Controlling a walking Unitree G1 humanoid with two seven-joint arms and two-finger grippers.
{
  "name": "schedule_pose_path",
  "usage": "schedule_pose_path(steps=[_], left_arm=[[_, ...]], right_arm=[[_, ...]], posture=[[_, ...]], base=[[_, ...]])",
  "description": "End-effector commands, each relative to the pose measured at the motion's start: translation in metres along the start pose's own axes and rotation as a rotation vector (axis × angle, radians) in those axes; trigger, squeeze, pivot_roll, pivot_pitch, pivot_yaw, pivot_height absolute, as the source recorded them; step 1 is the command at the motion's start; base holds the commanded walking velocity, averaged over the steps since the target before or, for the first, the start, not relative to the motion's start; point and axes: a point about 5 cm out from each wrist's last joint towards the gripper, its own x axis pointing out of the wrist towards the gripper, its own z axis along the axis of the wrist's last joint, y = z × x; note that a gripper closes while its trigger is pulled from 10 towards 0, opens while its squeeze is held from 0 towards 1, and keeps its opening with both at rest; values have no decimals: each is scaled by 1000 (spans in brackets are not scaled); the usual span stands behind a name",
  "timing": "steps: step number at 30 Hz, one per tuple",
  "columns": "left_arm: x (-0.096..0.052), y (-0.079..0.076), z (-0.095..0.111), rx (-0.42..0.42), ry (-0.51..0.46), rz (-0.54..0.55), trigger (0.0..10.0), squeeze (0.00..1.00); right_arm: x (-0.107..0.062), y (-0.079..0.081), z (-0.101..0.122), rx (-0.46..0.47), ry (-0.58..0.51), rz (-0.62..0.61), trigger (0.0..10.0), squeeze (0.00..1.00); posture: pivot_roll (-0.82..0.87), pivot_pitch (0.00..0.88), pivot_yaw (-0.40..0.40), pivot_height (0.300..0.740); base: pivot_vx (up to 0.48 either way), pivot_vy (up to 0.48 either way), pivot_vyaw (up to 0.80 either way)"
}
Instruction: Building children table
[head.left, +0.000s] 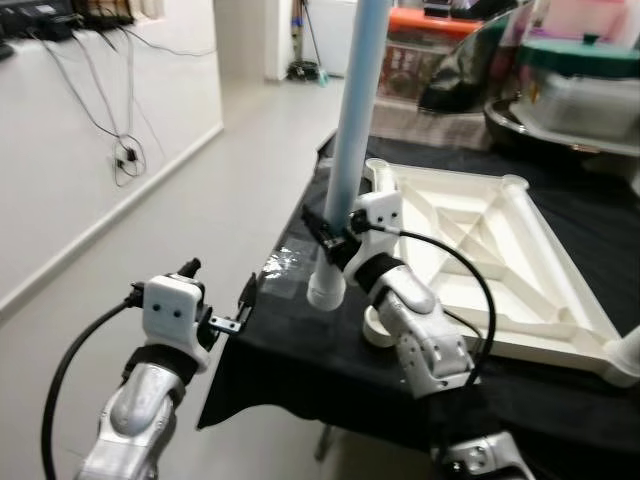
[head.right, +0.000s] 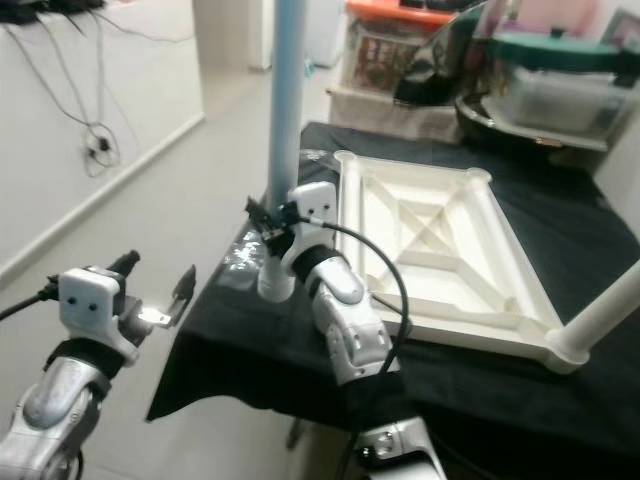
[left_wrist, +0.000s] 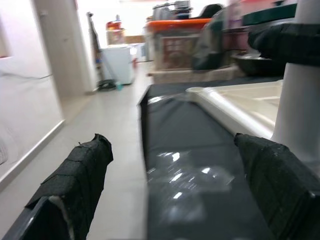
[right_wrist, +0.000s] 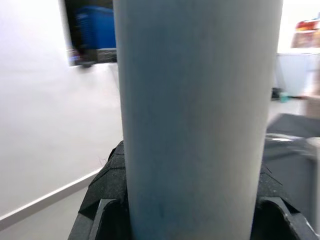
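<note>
Nearest the head camera, the left gripper (head.left: 220, 300) hovers over the floor just off the near left corner of the black-covered table (head.left: 290, 350), its two black fingers (left_wrist: 75, 185) spread apart with nothing between them; the wrist view looks along them over the glossy black cloth. A little farther in, the right gripper (head.left: 335, 235) is clamped around a pale blue table leg (head.left: 352, 130), its padded fingers (right_wrist: 105, 185) pressing on either side of the tube. The leg stands nearly upright, tilted slightly, with its white lower end (head.left: 326, 288) just above or on the cloth near the table's left edge; which of the two cannot be told. Just beside it to the right, the white tabletop (head.left: 480, 260) lies upside down on the cloth, its ribbed underside and corner sockets facing up. At its near right corner another pale leg (head.right: 605, 315) sticks out at a slant. Beyond the table stand storage bins (head.left: 570, 80) and an orange-lidded box (head.left: 430, 45), and cables (head.left: 120, 130) hang down the white wall on the left.
</note>
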Motion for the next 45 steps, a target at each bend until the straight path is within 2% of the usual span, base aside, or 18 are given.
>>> schedule_pose_path(steps=[1, 10, 12, 16, 17, 19, 20, 23, 24, 27, 35, 36, 45], left_arm=[[-4, -5, -8, 7, 36, -32, 10000, 0], [-17, -5, -19, 15, 94, -46, 10000, 0], [-28, -5, -28, 18, 145, -83, 10000, 0], [-33, -5, -32, 23, 169, -100, 10000, 0], [-44, -1, -41, 42, 218, -109, 10000, 0], [-44, -1, -41, 42, 218, -109, 10000, 0], [-54, 0, -47, 47, 255, -133, 10000, 0], [-61, -4, -50, 38, 276, -181, 10000, 0], [-64, -10, -50, 20, 283, -236, 10000, 0], [-62, -15, -49, 8, 273, -291, 10000, 0], [-57, -10, -47, 22, 265, -278, 10000, 0], [-55, -10, -46, 13, 254, -278, 10000, 0], [-55, -12, -46, 4, 247, -289, 10000, 0]], right_arm=[[1, -5, 7, -13, -32, 13, 10000, 0], [3, -15, 12, -47, -43, 27, 10000, 0], [-1, -20, 10, -75, -34, 40, 10000, 0], [-3, -22, 9, -92, -28, 47, 10000, 0], [-7, -28, 7, -127, -13, 46, 10000, 0], [-7, -28, 7, -127, -13, 46, 10000, 0], [-12, -36, 4, -158, 0, 33, 10000, 0], [-15, -42, 3, -175, 6, 18, 10000, 0], [-18, -46, 0, -165, 10, 10, 10000, 0], [-22, -40, -10, -82, 28, 71, 10000, 0], [-28, -41, -24, -47, 78, 108, 10000, 0], [-32, -47, -30, -43, 108, 90, 10000, 0], [-36, -49, -32, -11, 117, 108, 10000, 0]], posture=[[34, 0, -100, 740], [42, 0, -111, 740], [48, 0, -111, 740], [48, 0, -111, 740], [47, 0, -109, 740], [47, 0, -109, 740], [47, 0, -110, 740], [47, 0, -112, 740], [45, 0, -111, 740], [45, 0, -108, 740], [49, 0, -108, 740], [44, 0, -105, 740], [49, 0, -104, 740]], base=[[0, 0, 0], [0, 0, 0], [0, 0, 0], [0, 0, 0], [0, 0, 0], [0, 0, 0], [0, 0, 0], [0, 0, 0], [0, 0, 0], [0, 0, 0], [0, 0, 0], [0, 0, 0], [0, 0, 0]])
